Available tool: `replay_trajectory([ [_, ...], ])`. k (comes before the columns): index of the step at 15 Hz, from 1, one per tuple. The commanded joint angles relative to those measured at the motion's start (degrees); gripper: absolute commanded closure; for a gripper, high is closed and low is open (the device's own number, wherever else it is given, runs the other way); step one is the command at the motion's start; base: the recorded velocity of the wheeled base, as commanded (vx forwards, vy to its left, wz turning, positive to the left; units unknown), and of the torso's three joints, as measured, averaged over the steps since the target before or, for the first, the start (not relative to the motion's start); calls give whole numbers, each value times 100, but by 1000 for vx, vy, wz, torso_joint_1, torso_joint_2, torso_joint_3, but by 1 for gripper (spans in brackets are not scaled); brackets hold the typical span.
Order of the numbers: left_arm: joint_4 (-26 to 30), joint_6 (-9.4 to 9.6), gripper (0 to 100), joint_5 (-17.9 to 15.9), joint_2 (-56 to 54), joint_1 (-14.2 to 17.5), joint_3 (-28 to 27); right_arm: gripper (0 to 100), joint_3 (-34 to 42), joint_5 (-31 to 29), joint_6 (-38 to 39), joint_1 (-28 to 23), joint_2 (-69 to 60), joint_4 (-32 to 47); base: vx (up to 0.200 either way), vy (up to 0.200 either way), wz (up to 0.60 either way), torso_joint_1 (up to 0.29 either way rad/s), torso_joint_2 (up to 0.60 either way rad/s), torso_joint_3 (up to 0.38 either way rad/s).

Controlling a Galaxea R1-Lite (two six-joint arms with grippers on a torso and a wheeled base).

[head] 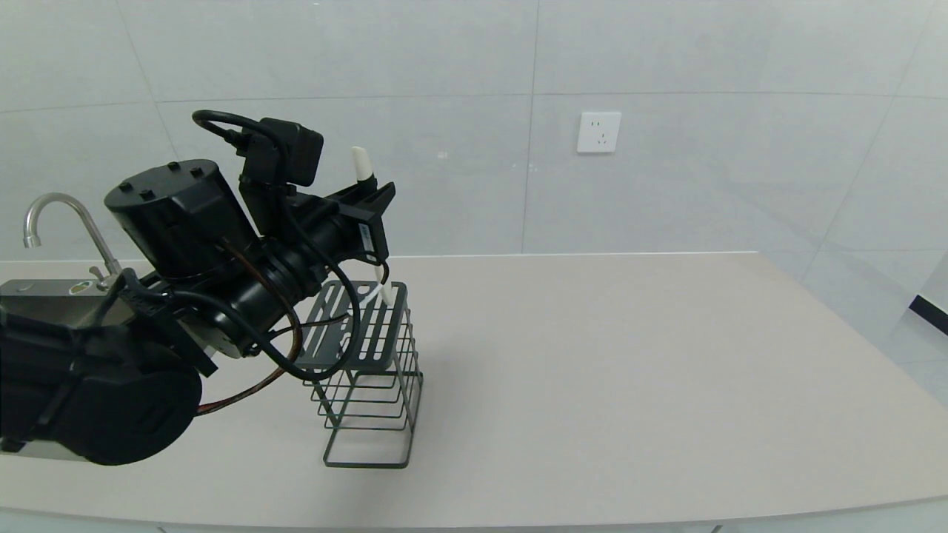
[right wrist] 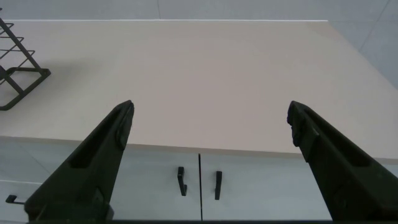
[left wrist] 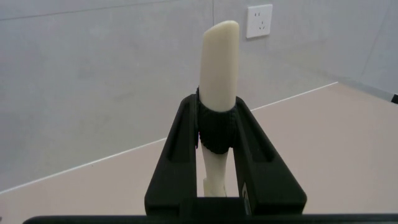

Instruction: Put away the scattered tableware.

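My left claw point(head: 368, 194) grips a white utensil point(head: 361, 164) upright, just above the wire rack point(head: 370, 385) on the table point(head: 629, 355). Its low tip sits at a slot in the rack's top. I think I must slide it straight down, then let go. My right claw point(right wrist: 210, 112) is spread wide, far from the rack.

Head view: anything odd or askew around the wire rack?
Nothing stands out. The wire rack stands upright on the counter; the left gripper holds the white utensil near-upright over its slotted top.
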Motion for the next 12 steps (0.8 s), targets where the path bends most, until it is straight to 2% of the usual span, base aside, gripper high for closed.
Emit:
replay_trajectory([
  [1, -2, -2, 100, 2, 23, 0, 2, 0, 0, 1, -1, 3, 18, -1, 0, 0, 0, 0, 0, 0],
  [12, -37, -2, 100, 2, 85, 0, 186, 0, 0, 1, -1, 3, 18, -1, 0, 0, 0, 0, 0, 0],
])
